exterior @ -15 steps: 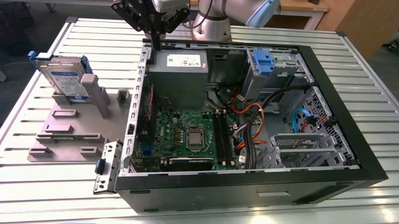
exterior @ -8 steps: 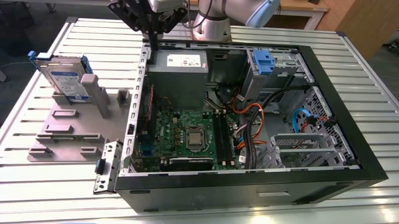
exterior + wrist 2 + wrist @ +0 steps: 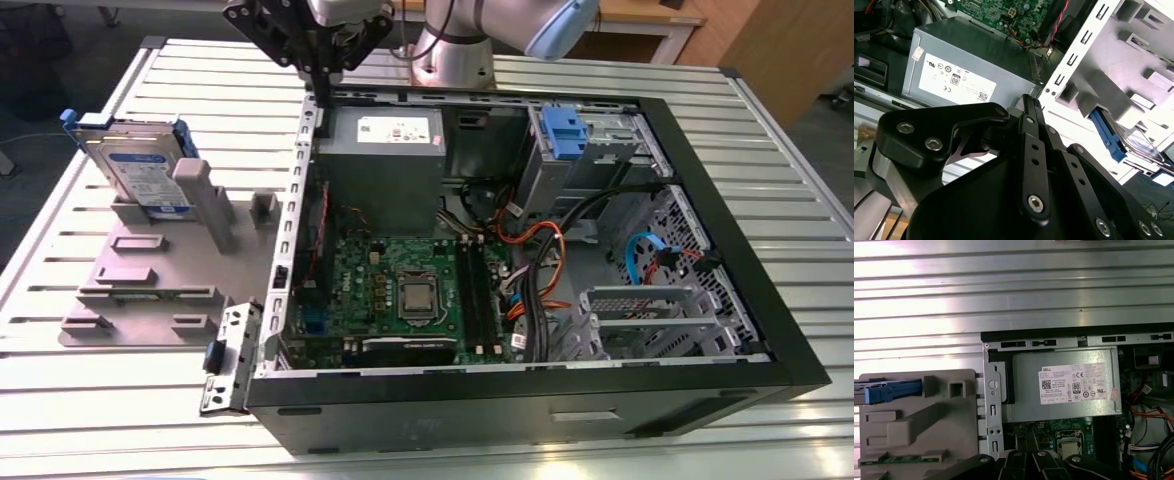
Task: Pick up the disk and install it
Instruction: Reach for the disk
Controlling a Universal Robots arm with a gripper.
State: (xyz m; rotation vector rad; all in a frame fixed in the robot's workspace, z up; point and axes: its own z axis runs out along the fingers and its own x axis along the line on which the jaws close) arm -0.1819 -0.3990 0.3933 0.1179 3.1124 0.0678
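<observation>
The black metal computer case (image 3: 747, 330) lies open on the slatted aluminium table (image 3: 80, 420). The black gripper (image 3: 316, 68) hangs above the case's far wall, over the corner where the grey box-shaped power supply with a white label (image 3: 380, 160) sits inside the case. In the second wrist view the gripper (image 3: 1030, 101) has its fingers pressed together, with nothing between them.

The disk (image 3: 134, 165), a flat silver-grey drive in a blue plastic bracket, is outside the case, on the exterior view's left of it. It stands upright on its edge in the grey plastic slotted holder stand (image 3: 147, 290), which lies just beside the case wall. The gripper is well apart from the disk. Inside the case, the blue-handled drive carrier (image 3: 561, 130) sits on top of a grey metal cage.
</observation>
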